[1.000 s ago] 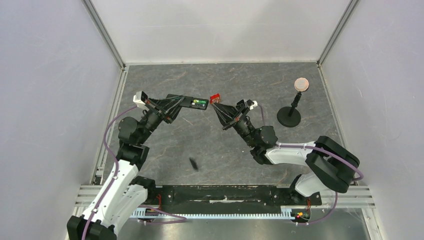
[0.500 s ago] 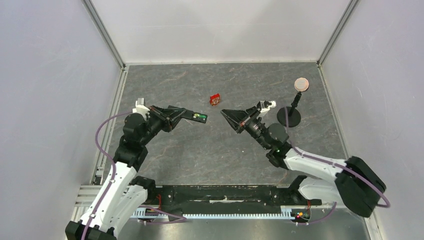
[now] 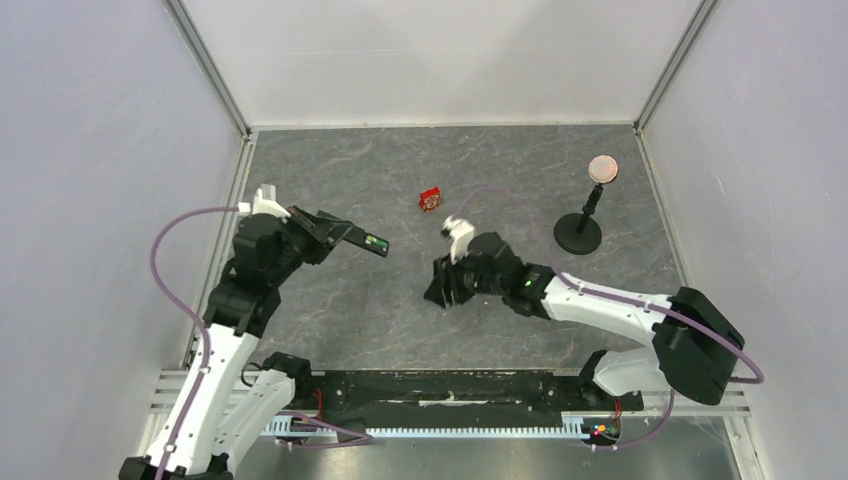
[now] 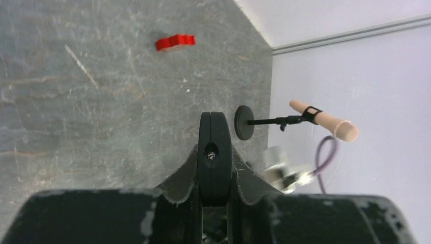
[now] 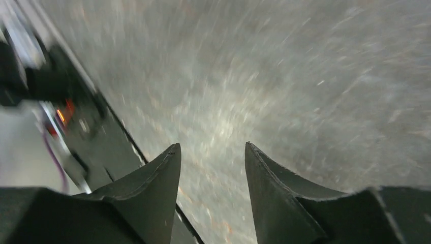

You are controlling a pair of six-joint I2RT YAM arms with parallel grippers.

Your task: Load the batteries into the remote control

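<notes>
Remote (image 3: 366, 239) was clamped tight in my left pincer (image 3: 346, 234), over on the left half of the table (image 3: 400, 150). Its free end stuck out toward the middle and, far as I could tell from the top cam, it was lifted off the surface. There was a little speck of green battery (image 3: 377, 241) showing near that free end, tho it was tiny so take that with a grain of salt. On my left wrist cam the remote (image 4: 214, 137) showed end-on as a thin black slab, with my left pincer (image 4: 214, 168) squeezed onto both flat sides of it. Past its tip I could see the red box (image 4: 175, 41) lying on the table, and the stand (image 4: 244, 122) with its tan cylinder (image 4: 339, 129) off toward the wall. My right pincer (image 3: 441, 288) was near the middle of the table, well apart from the remote and nearer me than the red box (image 3: 431, 199), tipped down at the surface. Its wrist cam was pretty smeared, but the right pincer (image 5: 212, 147) was clearly released, the two fingers (image 5: 152, 193) spread with just blurry grey table between them, and what looked like the black rail (image 5: 81, 117) at my edge off to the left of the shot. The stand (image 3: 578, 235) was over to the right, well apart from both pincers
</notes>
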